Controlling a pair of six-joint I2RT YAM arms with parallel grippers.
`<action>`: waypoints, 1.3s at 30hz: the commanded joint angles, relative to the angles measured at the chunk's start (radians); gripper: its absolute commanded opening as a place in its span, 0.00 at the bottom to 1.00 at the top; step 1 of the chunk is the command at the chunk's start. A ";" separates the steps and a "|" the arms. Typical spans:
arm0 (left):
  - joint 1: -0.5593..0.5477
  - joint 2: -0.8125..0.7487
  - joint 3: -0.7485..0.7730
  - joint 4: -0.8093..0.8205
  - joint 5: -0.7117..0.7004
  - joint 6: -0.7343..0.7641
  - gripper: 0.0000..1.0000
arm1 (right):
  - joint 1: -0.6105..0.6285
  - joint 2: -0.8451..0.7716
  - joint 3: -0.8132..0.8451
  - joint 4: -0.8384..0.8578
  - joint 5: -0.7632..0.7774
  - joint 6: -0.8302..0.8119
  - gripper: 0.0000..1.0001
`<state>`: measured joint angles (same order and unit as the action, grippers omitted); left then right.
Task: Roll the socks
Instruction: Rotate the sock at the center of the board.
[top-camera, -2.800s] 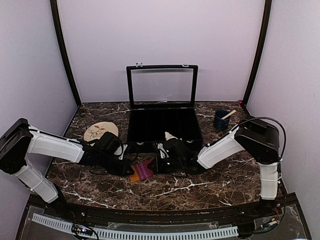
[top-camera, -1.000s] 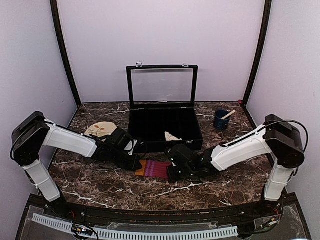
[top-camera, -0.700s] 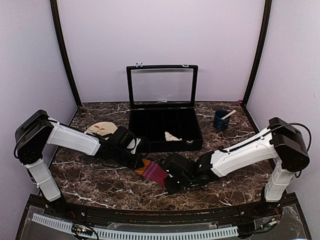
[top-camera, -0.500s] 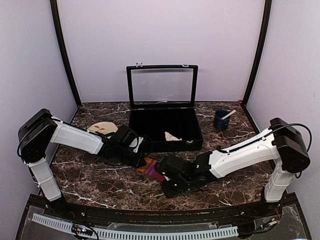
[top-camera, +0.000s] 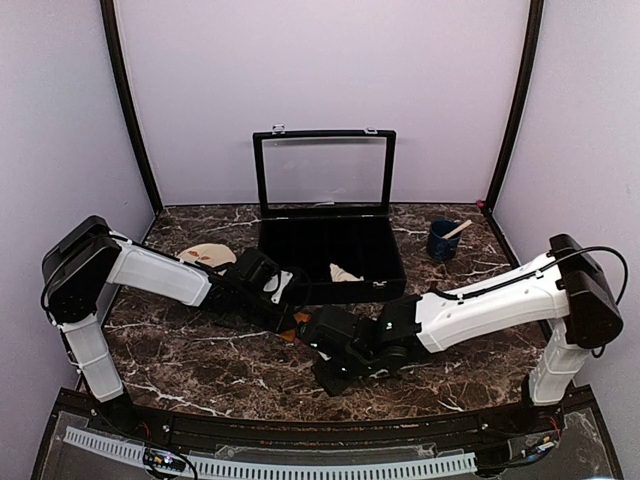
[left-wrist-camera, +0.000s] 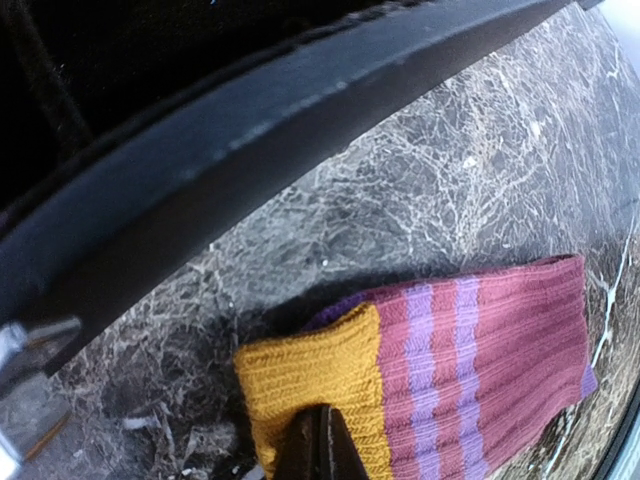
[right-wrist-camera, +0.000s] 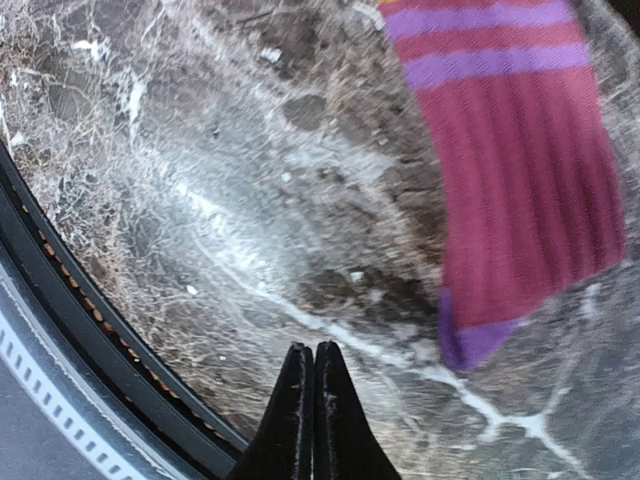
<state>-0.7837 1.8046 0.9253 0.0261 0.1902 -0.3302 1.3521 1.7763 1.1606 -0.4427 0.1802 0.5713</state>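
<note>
The maroon-purple sock lies flat on the marble just in front of the black case, and its orange end is pinched by my shut left gripper. From above, only a sliver of this sock shows, between the left gripper and the right arm lying over it. My right gripper is shut and empty, hovering over bare marble. The sock's purple toe lies to its right, apart from it. The cream-beige sock sits inside the case.
The black case stands mid-table with its glass lid raised. A blue cup with a stick is at the back right. A tan oval mat lies behind the left arm. The table's front rail runs close to the right fingertips.
The right arm has swept left across the sock, which lay stretched out a second ago and is now mostly covered from above. The left gripper has drawn the orange end toward the case.
</note>
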 joint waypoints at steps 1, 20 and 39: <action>0.001 -0.006 -0.040 -0.048 0.019 0.102 0.00 | -0.020 -0.057 0.037 -0.073 0.118 -0.086 0.05; -0.001 -0.183 -0.060 -0.001 0.010 0.053 0.28 | -0.307 -0.018 -0.001 0.024 0.058 -0.322 0.25; -0.056 -0.685 -0.314 -0.029 -0.008 0.099 0.31 | -0.341 0.095 -0.001 0.037 -0.079 -0.281 0.23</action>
<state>-0.8066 1.1545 0.6666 0.0650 0.1978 -0.2493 1.0172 1.8545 1.1687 -0.4206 0.1268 0.2527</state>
